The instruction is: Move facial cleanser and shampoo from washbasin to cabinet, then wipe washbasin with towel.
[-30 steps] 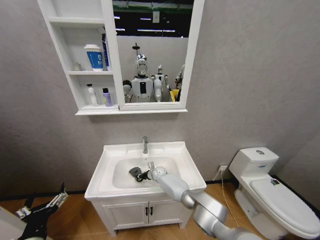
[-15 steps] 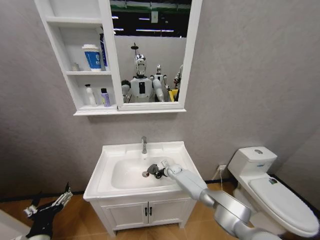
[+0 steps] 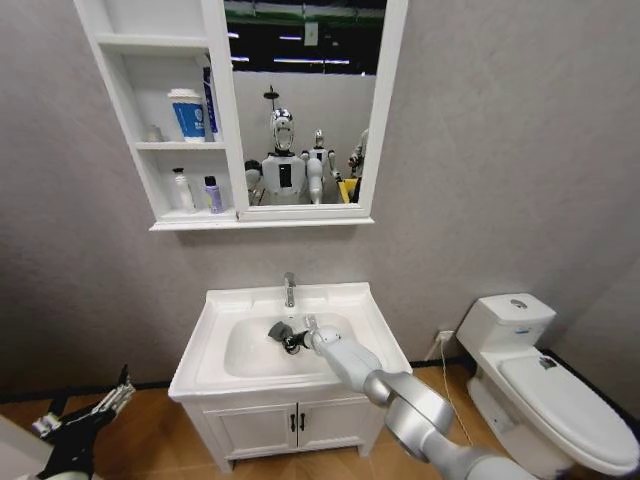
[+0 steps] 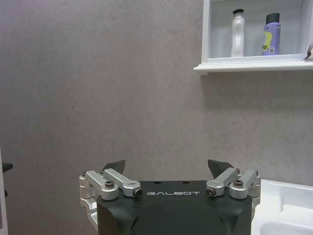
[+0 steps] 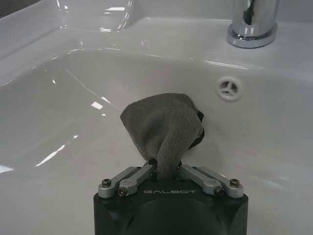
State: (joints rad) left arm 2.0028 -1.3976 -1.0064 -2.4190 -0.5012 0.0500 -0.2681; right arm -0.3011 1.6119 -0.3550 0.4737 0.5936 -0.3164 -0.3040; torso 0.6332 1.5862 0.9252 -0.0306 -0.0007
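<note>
Washbasin (image 3: 215,305): right hand (image 3: 291,340), towel (image 3: 279,331) shifted left.

Washbasin (image 3: 225,352) bowl open around towel (image 5: 164,127); tap (image 3: 290,289) blocks rear rim.

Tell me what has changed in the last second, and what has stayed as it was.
The right hand, shut on the towel, swept it inside the washbasin: from the robot's left to the right over the drain, then back left, now nearer the tap. It kept its hold throughout. The left hand stayed open, low beside the vanity. The bottles on the cabinet did not move.
</note>
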